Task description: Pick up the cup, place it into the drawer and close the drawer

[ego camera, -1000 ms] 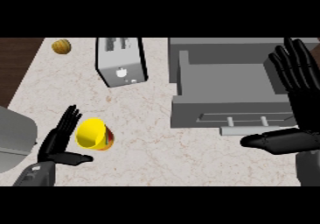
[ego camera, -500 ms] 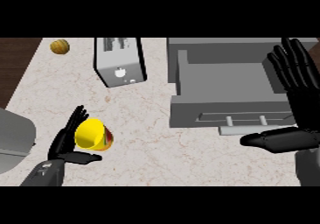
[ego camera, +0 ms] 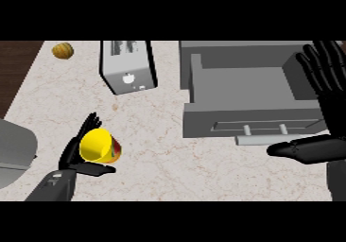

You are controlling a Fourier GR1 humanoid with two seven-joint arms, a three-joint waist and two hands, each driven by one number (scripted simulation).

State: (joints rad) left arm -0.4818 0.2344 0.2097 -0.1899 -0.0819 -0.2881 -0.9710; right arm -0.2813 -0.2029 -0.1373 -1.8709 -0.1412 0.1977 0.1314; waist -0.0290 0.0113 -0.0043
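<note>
Your left hand [ego camera: 76, 156] cups the yellow cup [ego camera: 99, 146], fingers behind it and thumb curled under, near the counter's [ego camera: 155, 160] front-left edge. Your right hand [ego camera: 329, 90] rests spread over the open drawer's [ego camera: 238, 90] right side. Watch the carry: the cup sits upright and could slip free, or clip the drawer's front wall.
</note>
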